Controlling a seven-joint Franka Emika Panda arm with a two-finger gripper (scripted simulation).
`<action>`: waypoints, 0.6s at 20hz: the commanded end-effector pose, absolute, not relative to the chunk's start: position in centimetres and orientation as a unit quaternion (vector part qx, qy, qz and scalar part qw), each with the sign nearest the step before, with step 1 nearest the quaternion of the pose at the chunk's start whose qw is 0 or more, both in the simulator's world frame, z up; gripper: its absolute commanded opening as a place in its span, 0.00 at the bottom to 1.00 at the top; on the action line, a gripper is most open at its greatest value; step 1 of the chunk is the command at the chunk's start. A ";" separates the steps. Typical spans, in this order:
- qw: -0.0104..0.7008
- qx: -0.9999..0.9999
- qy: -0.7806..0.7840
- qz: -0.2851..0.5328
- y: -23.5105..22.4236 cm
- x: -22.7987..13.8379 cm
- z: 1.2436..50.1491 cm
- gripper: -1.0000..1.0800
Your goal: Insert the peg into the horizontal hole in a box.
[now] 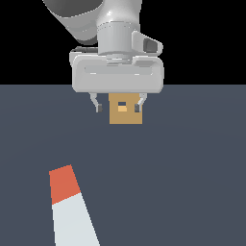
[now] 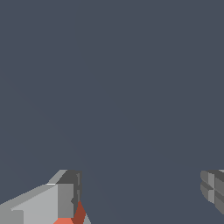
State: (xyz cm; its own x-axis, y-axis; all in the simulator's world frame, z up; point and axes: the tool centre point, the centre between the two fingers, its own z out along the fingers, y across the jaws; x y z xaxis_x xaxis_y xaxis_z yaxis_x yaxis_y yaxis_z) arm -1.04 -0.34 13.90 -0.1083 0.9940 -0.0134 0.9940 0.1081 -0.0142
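The peg (image 1: pixel 72 211) lies on the dark floor near the exterior view's lower left, red-orange end (image 1: pixel 62 183) pointing away, white rest running out of frame. The tan box (image 1: pixel 126 117) stands farther back, its square hole (image 1: pixel 122 107) facing the camera. My gripper (image 1: pixel 119 106) hangs open and empty in front of the box, well above and beyond the peg, its fingers (image 1: pixel 98 106) wide apart. In the wrist view the gripper (image 2: pixel 140 192) shows both fingertips (image 2: pixel 63 199), and a sliver of the peg's red end (image 2: pixel 78 216) shows beside one of them.
A flat dark grey-blue floor (image 1: pixel 182 182) lies under everything. Black background sits behind the arm.
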 end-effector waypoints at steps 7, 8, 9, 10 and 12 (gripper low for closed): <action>0.000 0.630 0.776 -0.008 -4.6 -3.0 12.4 0.96; 0.000 0.624 0.781 -0.007 -5.2 -3.2 12.2 0.96; 0.000 0.619 0.785 -0.007 -5.8 -3.5 12.0 0.96; 0.000 0.613 0.790 -0.007 -6.4 -3.7 11.8 0.96; 0.000 0.602 0.798 -0.006 -7.7 -4.1 11.3 0.96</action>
State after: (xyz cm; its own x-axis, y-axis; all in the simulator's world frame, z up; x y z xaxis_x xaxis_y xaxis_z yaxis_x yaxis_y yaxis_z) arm -3.76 -6.72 11.67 -0.2538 0.9672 -0.0086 0.9672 0.2537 -0.0104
